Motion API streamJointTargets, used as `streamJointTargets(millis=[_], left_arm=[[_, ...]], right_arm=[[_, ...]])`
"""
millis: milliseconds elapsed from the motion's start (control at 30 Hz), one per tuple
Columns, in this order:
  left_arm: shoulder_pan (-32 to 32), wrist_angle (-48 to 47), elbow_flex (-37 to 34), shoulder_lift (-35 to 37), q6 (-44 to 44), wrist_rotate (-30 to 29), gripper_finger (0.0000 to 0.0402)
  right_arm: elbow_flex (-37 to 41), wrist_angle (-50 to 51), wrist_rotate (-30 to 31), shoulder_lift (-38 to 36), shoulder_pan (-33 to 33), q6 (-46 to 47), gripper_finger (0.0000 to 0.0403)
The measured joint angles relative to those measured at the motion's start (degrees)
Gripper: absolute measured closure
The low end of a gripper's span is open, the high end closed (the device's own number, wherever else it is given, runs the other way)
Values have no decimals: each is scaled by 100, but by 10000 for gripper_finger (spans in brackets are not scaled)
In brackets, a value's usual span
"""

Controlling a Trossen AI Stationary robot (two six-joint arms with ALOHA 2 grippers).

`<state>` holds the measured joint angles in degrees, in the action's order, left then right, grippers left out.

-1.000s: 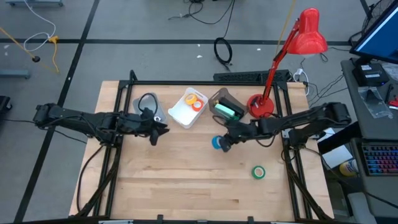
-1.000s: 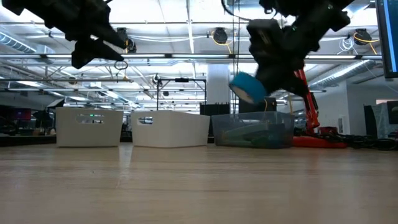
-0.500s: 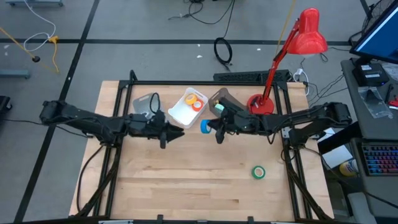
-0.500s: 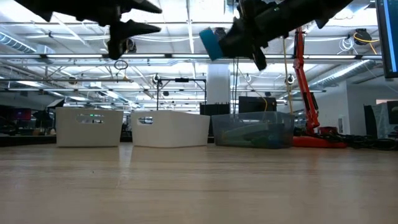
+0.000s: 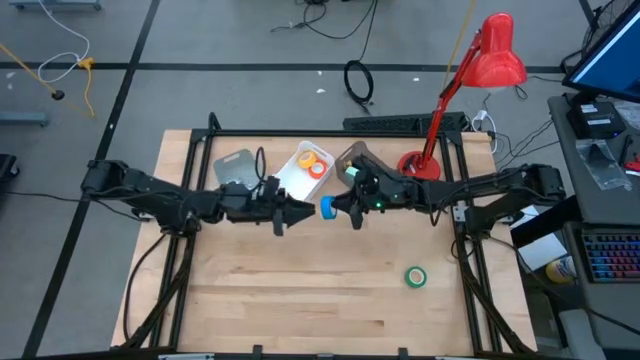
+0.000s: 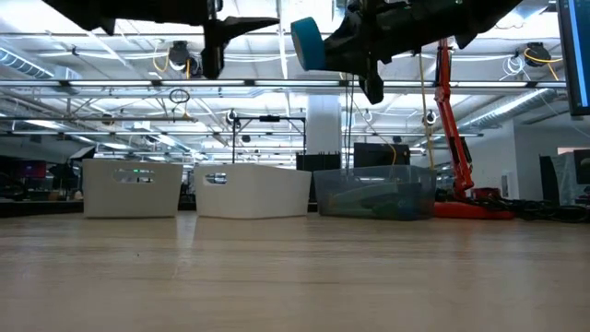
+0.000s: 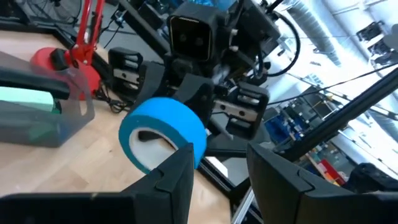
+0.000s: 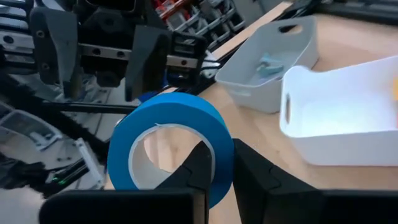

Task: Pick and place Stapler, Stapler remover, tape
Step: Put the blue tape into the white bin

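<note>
Blue tape roll [image 5: 327, 207] is up in the air mid-table, pinched by the right gripper [image 5: 340, 207], with the left gripper [image 5: 303, 211] spread open facing it. Orange and yellow look binned in the white tray [image 5: 283, 183] at 12 o'clock. The green roll [image 5: 415, 277] waits on the wood at 4 o'clock. Smooth glossy ring, pale core.

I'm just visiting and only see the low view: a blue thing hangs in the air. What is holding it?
Observer: The right gripper is shut on the blue tape roll, seen from above.
Operator: Is the other arm near?
Observer: Yes, the left gripper is open, pointing at the roll from beside the white bin.
Operator: Any tape left on the table?
Observer: A green tape roll lies there, apart from both arms.
</note>
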<state>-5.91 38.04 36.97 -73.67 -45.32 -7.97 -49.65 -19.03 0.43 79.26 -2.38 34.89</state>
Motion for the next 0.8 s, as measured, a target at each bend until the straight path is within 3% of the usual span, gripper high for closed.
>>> streamJointTargets(millis=[233,800], left_arm=[[0,-65,302,-320,-40,4,250],[20,-183,302,-325,-625,-117,250]], right_arm=[[0,-164,-53,0,-30,-93,371],[0,-349,-67,-2,-27,42,371]])
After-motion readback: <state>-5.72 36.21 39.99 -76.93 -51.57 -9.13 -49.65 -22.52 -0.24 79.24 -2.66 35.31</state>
